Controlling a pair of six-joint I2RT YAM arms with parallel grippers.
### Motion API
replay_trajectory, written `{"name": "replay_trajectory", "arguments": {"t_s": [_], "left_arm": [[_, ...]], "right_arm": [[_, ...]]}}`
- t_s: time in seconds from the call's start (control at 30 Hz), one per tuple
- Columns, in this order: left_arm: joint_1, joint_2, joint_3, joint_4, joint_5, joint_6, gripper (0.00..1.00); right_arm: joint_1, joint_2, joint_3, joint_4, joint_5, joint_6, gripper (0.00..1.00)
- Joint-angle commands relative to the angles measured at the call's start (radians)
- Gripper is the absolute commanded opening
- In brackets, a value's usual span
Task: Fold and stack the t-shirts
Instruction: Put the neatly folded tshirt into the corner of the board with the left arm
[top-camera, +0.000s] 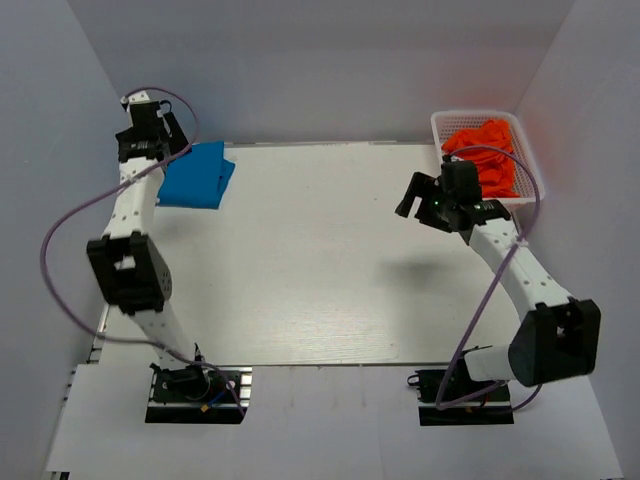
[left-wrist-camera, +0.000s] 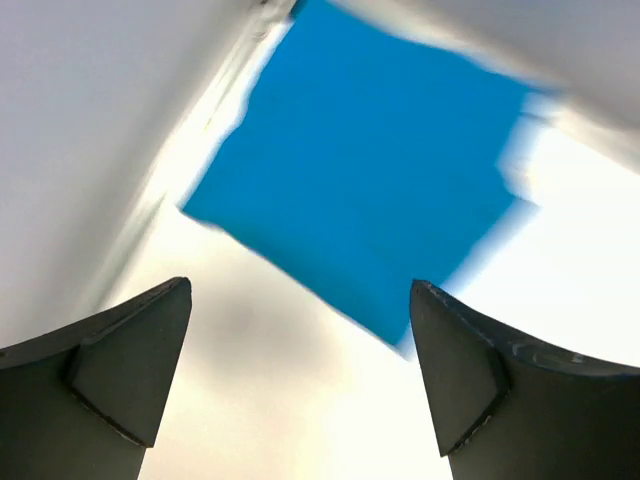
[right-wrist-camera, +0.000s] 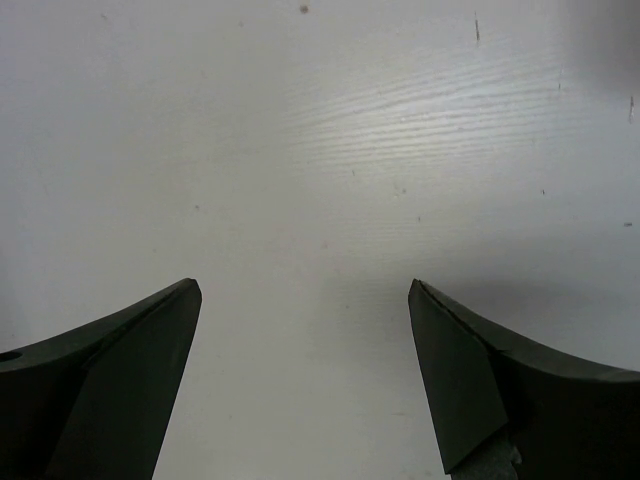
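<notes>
- Top external view: a folded bright blue fabric t-shirt (top-camera: 197, 175) is seen flat on the white worktop (top-camera: 320, 270) at its far left corner. It is set slightly askew to the edges and is nearly square, so no long axis is to be read. The left jaws are held just beyond its far left edge, close to the back wall, spread wide and apart from the cloth.
- Same view: a crumpled heap of bright orange-red fabric t-shirts (top-camera: 487, 158) is held in a white plastic mesh basket (top-camera: 438, 122) at the far right corner. No axis can be told in the heap. The right jaws are raised over the worktop just left of the basket, spread wide, with nothing held, and are pointed away from it. The heap lies behind them, to the far right.
- Left wrist view: the blue t-shirt (left-wrist-camera: 370, 170) is shown blurred, ahead of the fingertips and clear of them. Nothing is gripped between the wide jaws.
- Right wrist view: only bare worktop (right-wrist-camera: 320, 150) is framed between the wide jaws. No shirt is in sight.
- Judgement: an orange-red shirt is probably to be fetched next. The right arm is far nearer, and its jaws would have to be turned back toward the basket.
</notes>
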Motion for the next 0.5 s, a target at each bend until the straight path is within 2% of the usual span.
{"name": "replay_trajectory", "arguments": {"t_s": [0.0, 0.07, 0.1, 0.17, 0.27, 0.37, 0.47], "left_arm": [[-0.058, -0.330, -0.233, 0.074, 0.187, -0.152, 1.00], [-0.114, -0.442, -0.364, 0.117, 0.294, -0.237, 1.00], [-0.136, -0.537, -0.486, 0.144, 0.345, -0.254, 1.00], [-0.220, -0.605, -0.585, 0.219, 0.434, -0.286, 1.00], [-0.338, -0.653, -0.673, 0.146, 0.428, -0.297, 1.00], [-0.400, -0.687, -0.798, 0.129, 0.416, -0.320, 1.00], [-0.418, -0.728, -0.859, 0.157, 0.428, -0.333, 1.00]], "right_arm": [[-0.003, -0.100, -0.102, 0.092, -0.017, -0.019, 0.90], [-0.002, -0.171, -0.141, 0.077, -0.011, -0.019, 0.90], [0.000, -0.209, -0.158, 0.076, -0.011, -0.020, 0.90], [0.000, -0.264, -0.218, 0.068, -0.011, -0.020, 0.90], [-0.002, -0.374, -0.299, 0.075, -0.015, -0.017, 0.90], [0.000, -0.451, -0.389, 0.103, -0.029, -0.016, 0.90], [0.001, -0.522, -0.458, 0.155, -0.067, 0.004, 0.90]]}}
